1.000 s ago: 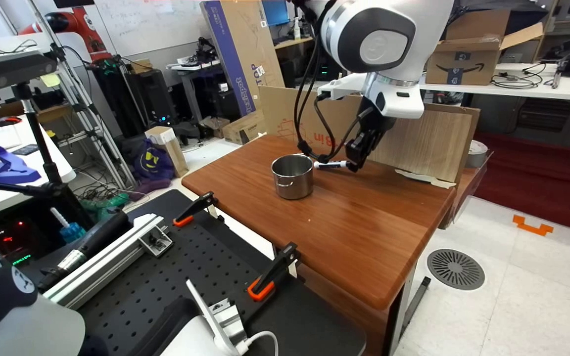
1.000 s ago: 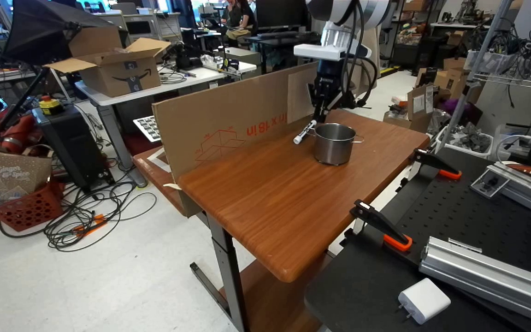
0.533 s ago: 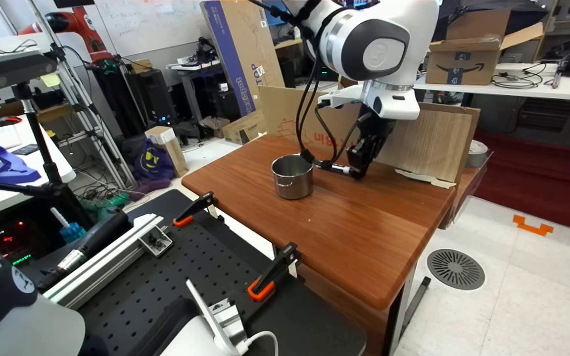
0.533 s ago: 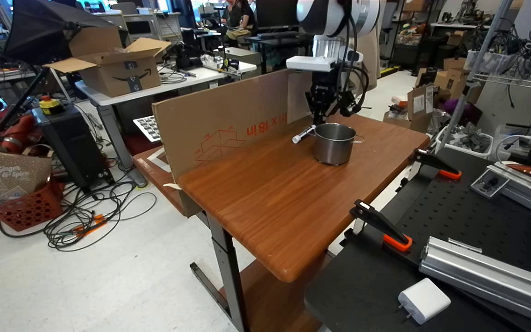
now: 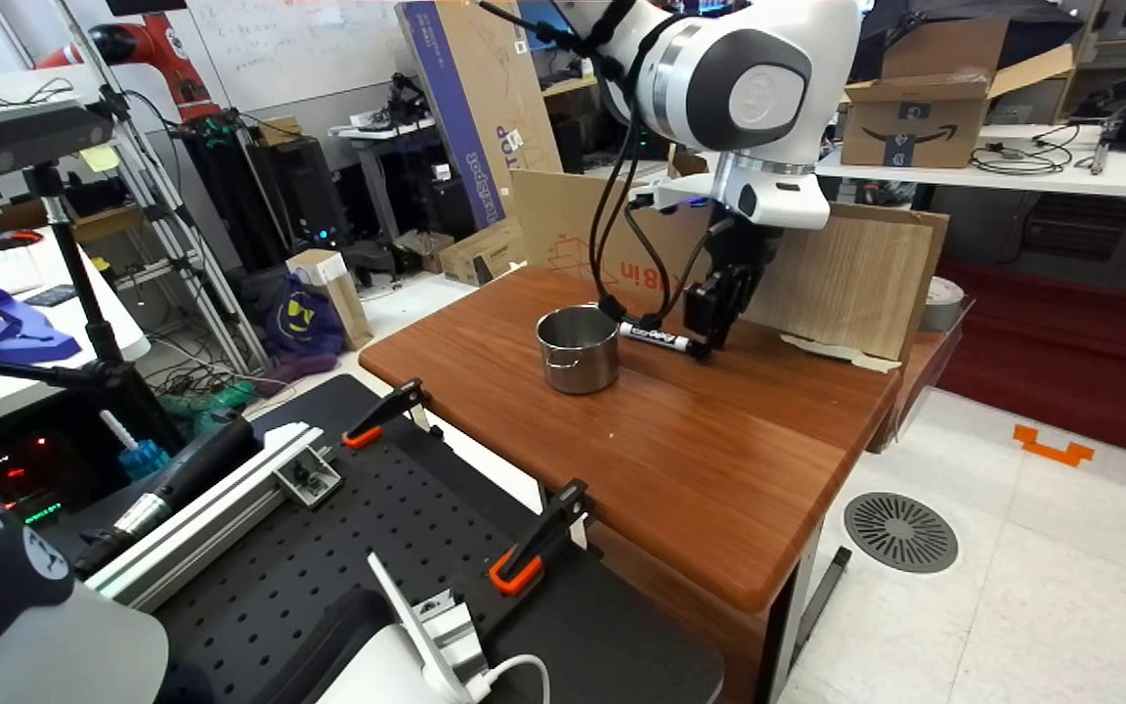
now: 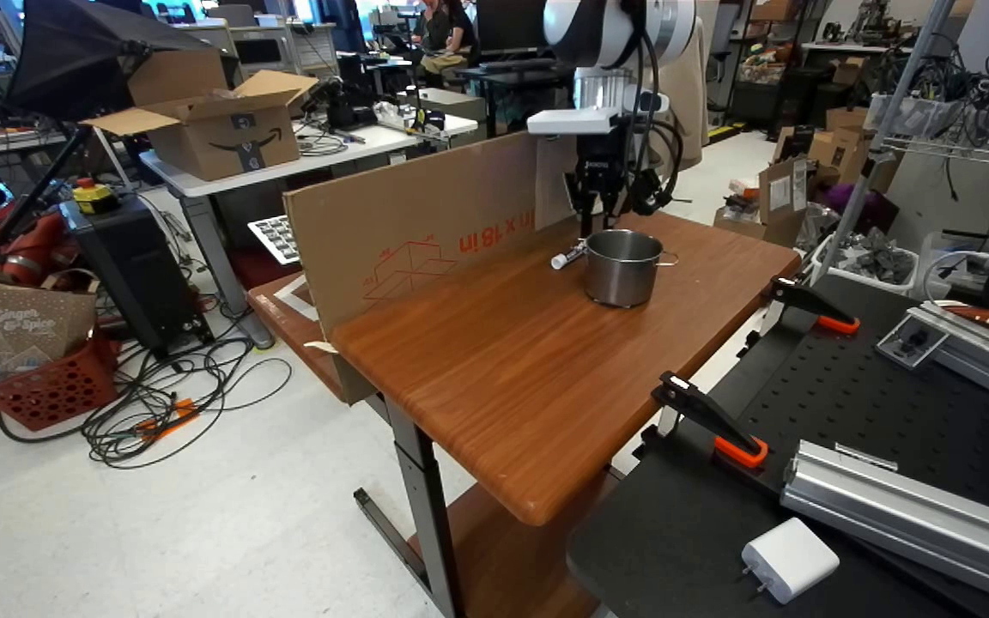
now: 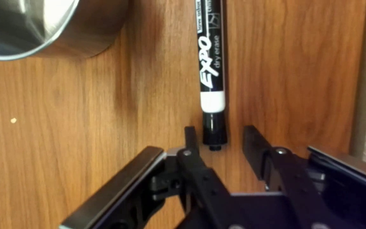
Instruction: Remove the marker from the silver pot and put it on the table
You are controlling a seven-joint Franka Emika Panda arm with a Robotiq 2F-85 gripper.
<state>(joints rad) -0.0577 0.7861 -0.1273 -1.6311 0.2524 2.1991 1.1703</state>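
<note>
Reddish-brown wood tops the table [image 6: 494, 395], backed between ten and eleven o'clock in an exterior view by a cardboard panel [image 6: 434, 206]. On this top, just beside the silver pot [image 5: 579, 370] with a strip of wood between them, lies the marker [image 7: 211, 63]: a slender black cylinder lettered "EXPO" and "dry erase" in white, with a white band next to a glossy black end that finishes in a small nub. Seen from the wrist, the marker runs from twelve o'clock toward six, its upper part cut off by the frame, and the pot lies at its ten o'clock; in an exterior view it lies at the pot's three o'clock. The gripper [image 7: 221, 136] is released, its fingers [image 7: 190, 138] parted at nine and three o'clock of the black end, with wood visible on either side. The pot is round and shiny, with wire handles; the portion of its interior seen from the wrist is grey metal streaked with reflections. Other containers in an exterior view: at ten o'clock, a cardboard box [image 6: 211, 161] with spread flaps, contents hidden; near nine o'clock, a red basket [image 6: 57, 390] with a brown package [image 6: 22, 330] rising from it.
</note>
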